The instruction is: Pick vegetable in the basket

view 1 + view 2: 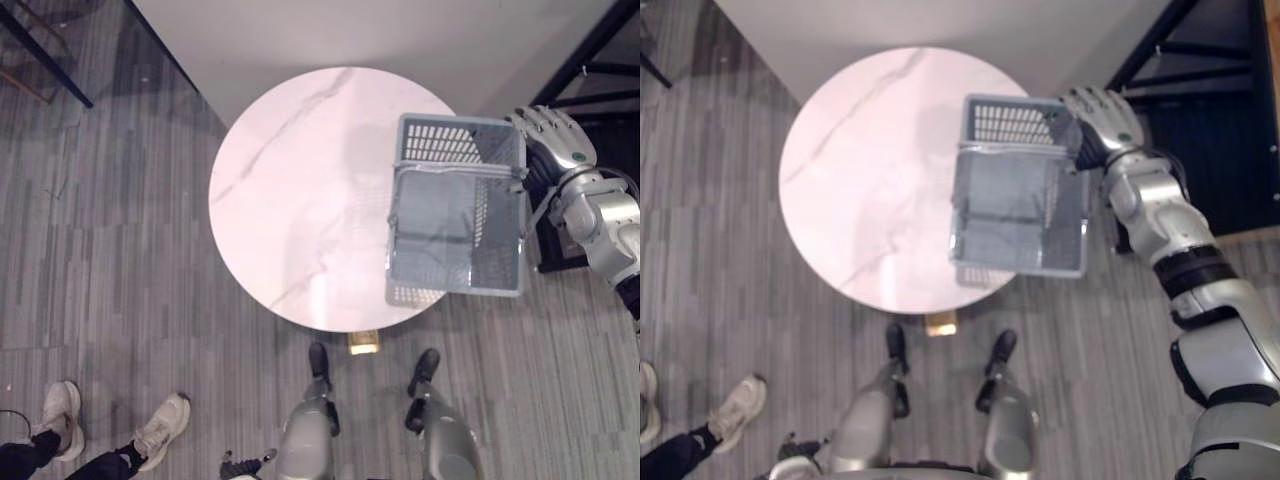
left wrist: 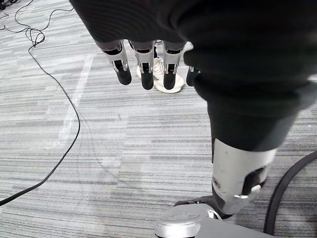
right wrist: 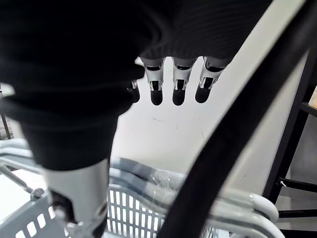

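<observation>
At the far left, two pale shoes (image 1: 108, 420) of one person stand on the grey striped floor (image 1: 100, 250), near the table's foot side.

The left hand (image 2: 147, 69) hangs over that floor in its wrist view. Its fingers (image 2: 170, 74) point down in a straight, loose row and grasp nothing.

One round white table (image 1: 290, 180) with faint grey veins stands in the middle of the scene. One grey plastic basket (image 1: 455, 130) stands on the table's right side. The basket's right and near parts jut out past the table's edge. Its walls are slotted mesh, and a thin wire handle (image 1: 450, 171) lies across its top towards the far end. Inside, the slotted floor and walls are what shows, and I cannot make out any vegetable there or in either hand.

The right hand (image 1: 555, 135) is at the basket's far right corner, just beside the rim. Whether it touches the basket cannot be told. In its wrist view the fingers (image 3: 178, 84) reach out straight and released over the basket's rim, around nothing.

To the right of that hand stands one black metal frame (image 1: 590, 60), against the pale wall.
</observation>
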Available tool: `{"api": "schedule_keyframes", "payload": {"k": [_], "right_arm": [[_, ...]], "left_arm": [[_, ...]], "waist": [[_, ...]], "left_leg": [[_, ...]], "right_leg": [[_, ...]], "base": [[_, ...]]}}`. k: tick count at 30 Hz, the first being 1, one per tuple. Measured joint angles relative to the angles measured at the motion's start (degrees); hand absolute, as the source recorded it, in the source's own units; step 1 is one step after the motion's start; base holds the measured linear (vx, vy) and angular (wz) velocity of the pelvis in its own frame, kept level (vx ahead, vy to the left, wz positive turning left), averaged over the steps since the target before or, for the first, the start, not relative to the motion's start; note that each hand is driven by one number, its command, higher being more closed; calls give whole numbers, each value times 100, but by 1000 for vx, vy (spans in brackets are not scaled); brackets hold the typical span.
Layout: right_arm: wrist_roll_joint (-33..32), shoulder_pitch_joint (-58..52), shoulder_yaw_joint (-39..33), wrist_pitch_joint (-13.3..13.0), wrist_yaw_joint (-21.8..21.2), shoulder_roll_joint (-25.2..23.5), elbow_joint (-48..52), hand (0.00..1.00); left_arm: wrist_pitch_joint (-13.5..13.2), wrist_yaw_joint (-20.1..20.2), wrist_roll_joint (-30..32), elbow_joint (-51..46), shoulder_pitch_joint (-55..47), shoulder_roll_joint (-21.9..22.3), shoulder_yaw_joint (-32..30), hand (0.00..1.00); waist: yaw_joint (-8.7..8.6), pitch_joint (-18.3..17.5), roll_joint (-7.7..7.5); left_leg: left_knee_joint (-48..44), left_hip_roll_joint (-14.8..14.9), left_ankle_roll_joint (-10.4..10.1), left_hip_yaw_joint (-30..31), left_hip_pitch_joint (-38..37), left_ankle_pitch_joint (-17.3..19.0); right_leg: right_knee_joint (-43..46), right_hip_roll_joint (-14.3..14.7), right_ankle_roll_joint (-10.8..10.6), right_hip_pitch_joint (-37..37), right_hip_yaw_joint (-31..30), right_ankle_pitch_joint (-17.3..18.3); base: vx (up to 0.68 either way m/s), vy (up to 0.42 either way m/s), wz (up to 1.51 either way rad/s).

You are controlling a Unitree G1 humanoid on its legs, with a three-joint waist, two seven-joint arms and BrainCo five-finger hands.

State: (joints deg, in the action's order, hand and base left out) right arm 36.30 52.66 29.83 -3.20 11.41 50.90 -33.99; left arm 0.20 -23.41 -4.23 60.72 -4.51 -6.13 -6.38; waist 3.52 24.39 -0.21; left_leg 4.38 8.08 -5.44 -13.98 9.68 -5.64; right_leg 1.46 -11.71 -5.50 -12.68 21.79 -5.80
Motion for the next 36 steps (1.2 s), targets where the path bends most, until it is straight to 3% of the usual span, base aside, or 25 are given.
{"api": "schedule_keyframes", "payload": {"k": [22, 34, 35, 36], "right_arm": [[218, 23, 204, 124, -8, -52, -482, 0], [221, 139, 194, 216, 42, -444, -524, 0], [220, 145, 191, 232, 70, -497, -524, 100], [219, 157, 187, 247, 73, -553, -524, 100]], "left_arm": [[0, -3, 1, 4, 99, -38, 174, 0], [5, -41, 16, 5, 106, -36, 281, 0], [5, -46, 16, 5, 106, -36, 283, 0], [7, -52, 17, 6, 106, -38, 314, 0]], "waist": [[128, 33, 45], [128, 87, 132], [128, 87, 133], [128, 87, 133]], "left_leg": [[-2, 35, -5, 45, 127, -7], [60, 30, -20, 87, 131, -58], [60, 30, -20, 86, 131, -58], [60, 31, -20, 84, 128, -58]], "right_leg": [[-67, 54, 6, -79, 5, -19], [-66, 57, 6, -79, 43, -19], [-66, 57, 6, -79, 43, -19], [-66, 57, 6, -79, 42, -19]], "base": [[17, -2, 0], [10, 0, 1], [0, 0, 0], [0, 0, 0]]}}
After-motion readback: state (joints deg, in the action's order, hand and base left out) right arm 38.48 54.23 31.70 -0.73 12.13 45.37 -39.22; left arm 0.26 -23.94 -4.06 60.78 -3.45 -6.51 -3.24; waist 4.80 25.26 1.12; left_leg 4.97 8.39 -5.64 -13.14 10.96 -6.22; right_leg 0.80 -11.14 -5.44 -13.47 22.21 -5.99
